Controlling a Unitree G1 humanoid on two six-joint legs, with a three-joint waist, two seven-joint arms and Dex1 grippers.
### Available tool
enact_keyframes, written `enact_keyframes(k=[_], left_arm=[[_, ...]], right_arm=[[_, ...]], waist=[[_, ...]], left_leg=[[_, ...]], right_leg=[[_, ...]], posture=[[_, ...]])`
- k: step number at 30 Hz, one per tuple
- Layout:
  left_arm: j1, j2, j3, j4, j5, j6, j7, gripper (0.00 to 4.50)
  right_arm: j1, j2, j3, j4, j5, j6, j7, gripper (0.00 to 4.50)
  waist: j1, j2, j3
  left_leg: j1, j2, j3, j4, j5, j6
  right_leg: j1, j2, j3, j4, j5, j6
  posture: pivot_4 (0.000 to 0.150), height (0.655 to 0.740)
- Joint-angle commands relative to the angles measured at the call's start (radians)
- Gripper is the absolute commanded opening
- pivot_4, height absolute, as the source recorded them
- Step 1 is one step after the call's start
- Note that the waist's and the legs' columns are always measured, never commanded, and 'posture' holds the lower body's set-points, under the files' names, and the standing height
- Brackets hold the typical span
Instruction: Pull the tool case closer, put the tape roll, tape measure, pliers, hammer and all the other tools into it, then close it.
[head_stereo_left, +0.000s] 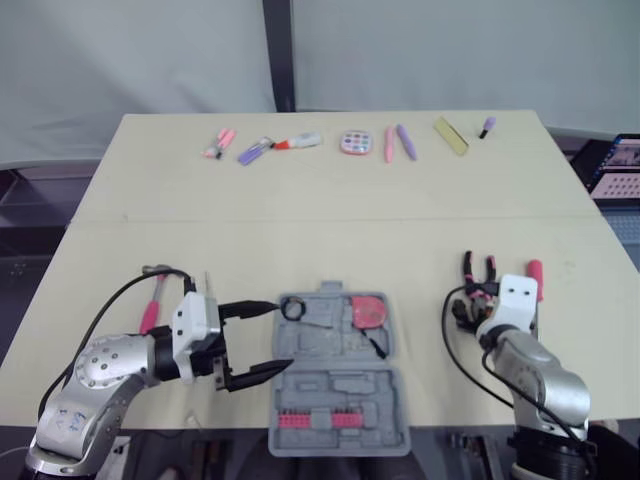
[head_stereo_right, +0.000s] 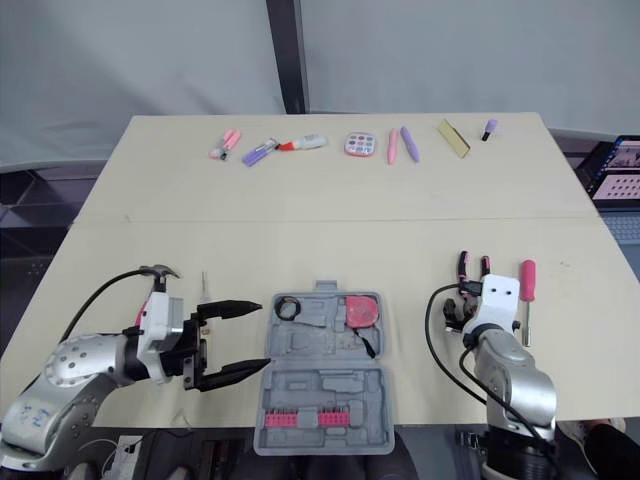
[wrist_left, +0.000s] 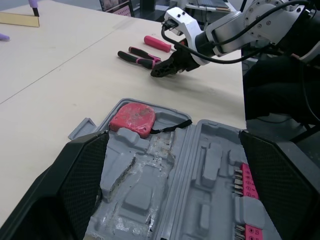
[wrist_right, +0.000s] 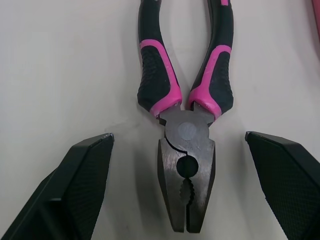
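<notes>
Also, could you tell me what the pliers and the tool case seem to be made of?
Pliers: dull grey metal head, likely steel; handles look rubbery, matte black and pink. Tool case: grey moulded plastic, matte, judging by its shaped recesses.

Lower left of the head view, I've got my left arm (head_stereo_left: 100, 365): rounded silver-grey shells, small screws dotted round the joint cap. A black cable (head_stereo_left: 105, 305) arcs off it to a white wrist block (head_stereo_left: 195, 320). The left end effector (head_stereo_left: 282, 336) is two black fingers tapering to points, and their pads (wrist_left: 82, 185) show a fine cross-hatch. Lower right, my right arm (head_stereo_left: 540, 378) is the same silver-grey, with looped black wiring (head_stereo_left: 447, 335) and a white wrist plate (head_stereo_left: 518, 293) on the black right end effector (wrist_left: 161, 70).
</notes>
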Motion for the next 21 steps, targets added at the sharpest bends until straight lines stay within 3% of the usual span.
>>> enact_keyframes(k=[1, 7, 9, 13, 15, 21], left_arm=[[0.013, 0.006, 0.016, -0.021, 0.004, -0.027, -0.007, 4.5], [0.024, -0.003, 0.01, -0.006, 0.018, -0.056, -0.008, 4.5], [0.027, -0.005, 0.009, -0.001, 0.021, -0.064, -0.008, 4.5], [0.04, -0.009, 0.006, 0.005, 0.026, -0.081, -0.01, 4.5], [0.044, -0.011, 0.006, 0.009, 0.027, -0.087, -0.012, 4.5], [0.048, -0.01, 0.016, 0.036, 0.021, -0.101, -0.026, 4.5]], right_arm=[[-0.001, 0.003, -0.025, 0.012, -0.002, -0.007, -0.011, 4.46], [0.001, 0.004, -0.027, 0.02, 0.001, -0.004, -0.009, 4.46], [0.005, 0.005, -0.028, 0.021, 0.002, -0.004, -0.009, 3.72], [0.005, 0.005, -0.032, 0.025, 0.007, -0.003, -0.012, 1.7], [0.003, 0.004, -0.035, 0.029, 0.008, -0.006, -0.012, 0.95], [0.002, -0.004, -0.044, 0.015, 0.016, 0.003, -0.012, 0.97]], waist=[[0.0, 0.0, 0.0], [0.0, 0.0, 0.0], [0.001, 0.0, 0.0], [0.004, 0.0, 0.0], [0.004, 0.0, 0.0], [0.003, 0.0, 0.0]], left_leg=[[0.0, 0.0, 0.0, 0.0, 0.0, 0.0], [0.0, 0.0, 0.0, 0.0, 0.0, 0.0], [0.0, 0.0, 0.0, 0.0, 0.0, 0.0], [0.0, -0.001, -0.001, 0.001, 0.0, 0.0], [0.0, -0.001, -0.002, 0.001, 0.0, 0.0], [0.0, -0.001, -0.002, 0.001, 0.0, 0.0]], right_leg=[[0.0, 0.0, 0.0, 0.0, 0.0, 0.0], [0.0, 0.0, 0.0, 0.0, 0.0, 0.0], [0.0, 0.0, 0.0, 0.0, 0.0, 0.0], [0.001, -0.001, 0.0, 0.0, 0.0, 0.0], [0.001, -0.001, 0.001, 0.0, 0.0, 0.0], [0.001, -0.001, 0.001, 0.0, 0.0, 0.0]], posture=[[0.15, 0.74], [0.15, 0.74], [0.15, 0.74], [0.15, 0.74], [0.15, 0.74], [0.15, 0.74]])
